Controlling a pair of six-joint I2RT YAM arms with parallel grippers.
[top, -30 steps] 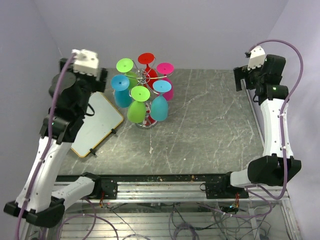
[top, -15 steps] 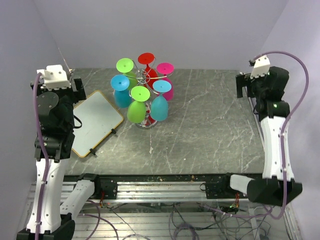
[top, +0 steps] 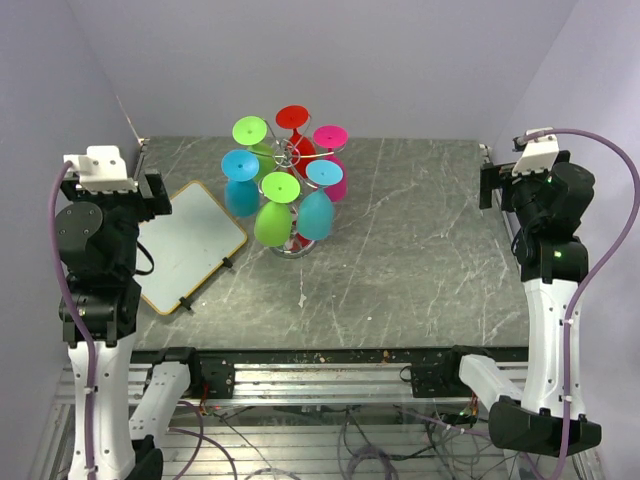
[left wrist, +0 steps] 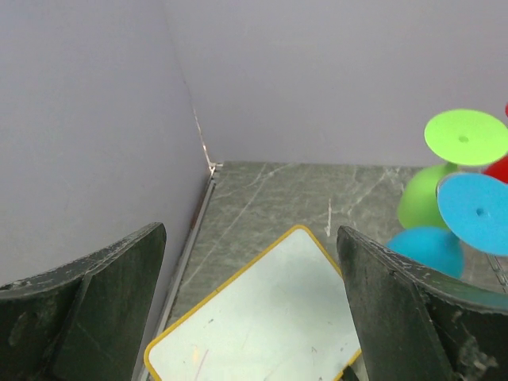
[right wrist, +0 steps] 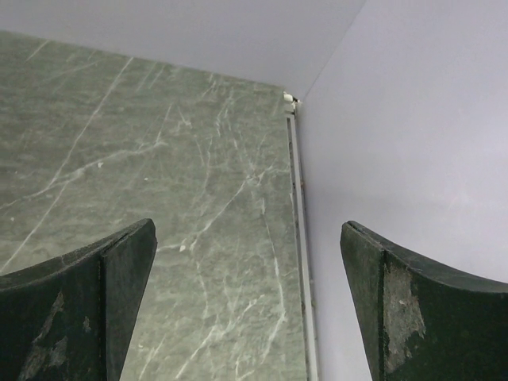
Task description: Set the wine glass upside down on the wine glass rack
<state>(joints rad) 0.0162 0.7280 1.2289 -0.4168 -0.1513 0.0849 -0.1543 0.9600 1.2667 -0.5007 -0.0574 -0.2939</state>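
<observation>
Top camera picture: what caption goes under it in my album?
Six colourful wine glasses hang upside down on the silver rack, between the left arm and the right arm.

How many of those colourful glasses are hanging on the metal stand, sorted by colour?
green glasses: 2
blue glasses: 2
red glass: 1
pink glass: 1
Total: 6, all upside down on the wine glass rack.

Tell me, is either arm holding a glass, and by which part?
Nothing is held. The left gripper and right gripper are both open and empty; the glasses in view hang upside down on the wine glass rack.
</observation>
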